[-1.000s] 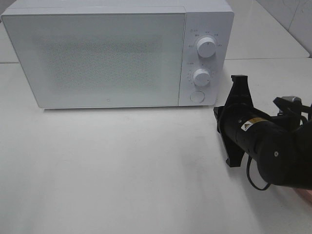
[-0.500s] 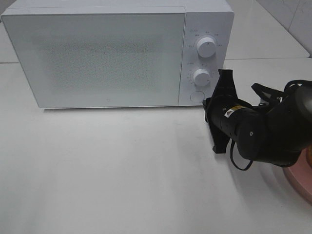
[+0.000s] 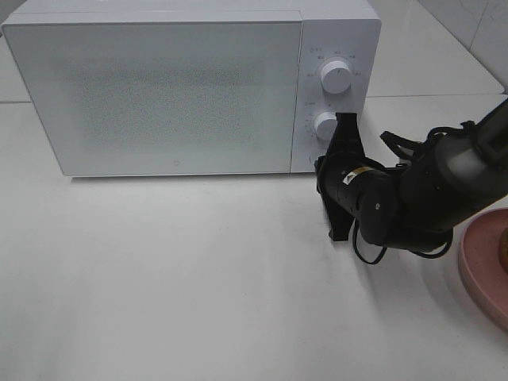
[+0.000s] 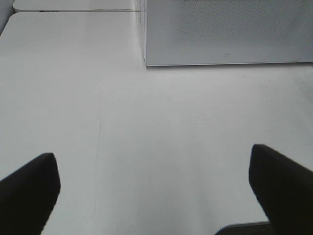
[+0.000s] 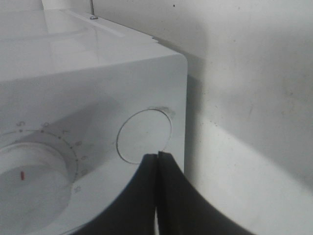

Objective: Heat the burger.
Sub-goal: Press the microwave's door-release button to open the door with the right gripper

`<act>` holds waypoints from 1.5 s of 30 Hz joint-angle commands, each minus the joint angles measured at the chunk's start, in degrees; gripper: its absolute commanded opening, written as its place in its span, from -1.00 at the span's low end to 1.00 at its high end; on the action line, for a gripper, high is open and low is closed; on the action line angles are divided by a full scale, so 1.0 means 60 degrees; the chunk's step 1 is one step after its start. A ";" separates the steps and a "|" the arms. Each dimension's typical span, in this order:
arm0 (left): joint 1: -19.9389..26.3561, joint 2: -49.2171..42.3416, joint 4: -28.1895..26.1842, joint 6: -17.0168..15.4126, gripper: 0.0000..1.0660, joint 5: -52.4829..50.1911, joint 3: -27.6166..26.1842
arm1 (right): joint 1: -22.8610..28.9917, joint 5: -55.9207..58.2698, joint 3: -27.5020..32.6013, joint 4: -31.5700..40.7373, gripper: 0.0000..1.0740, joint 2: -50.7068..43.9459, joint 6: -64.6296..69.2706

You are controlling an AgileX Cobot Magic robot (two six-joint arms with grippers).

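Burger – only a tan-brown sliver shows, cut off by the frame edge in the high view. It sits on the pink plate, well off to the right of the microwave and nearer the camera than its front face; its layers can't be made out. The microwave is white, door shut, standing on the white table. The control panel on the microwave's right side carries an upper dial, a lower dial with a small red mark on its face, and a round button below them. The right arm reaches in between the plate and the microwave. The right gripper is up against the lower part of that panel, hiding the button in the high view. The right wrist view shows its two fingers pressed flat together with nothing between them — closed. The tip is at the button's edge, just beside the lower dial; can't tell whether it actually touches the button. The left gripper is outside the high view. Its wrist view shows both fingers spread wide apart and empty, above bare table in front of the microwave's bottom corner on the door side, well clear of the housing.
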 commanded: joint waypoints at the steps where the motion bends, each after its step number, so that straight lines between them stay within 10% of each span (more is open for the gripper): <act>1: 0.0010 -0.0029 -0.0010 -0.0038 0.83 -0.0010 0.0038 | -0.0086 0.0029 -0.0229 -0.0057 -1.00 0.0057 0.0038; 45: 0.0010 -0.0029 0.0000 -0.0038 0.83 -0.0010 0.0038 | -0.0525 -0.2607 -0.2445 0.0172 -1.00 0.0955 -0.0392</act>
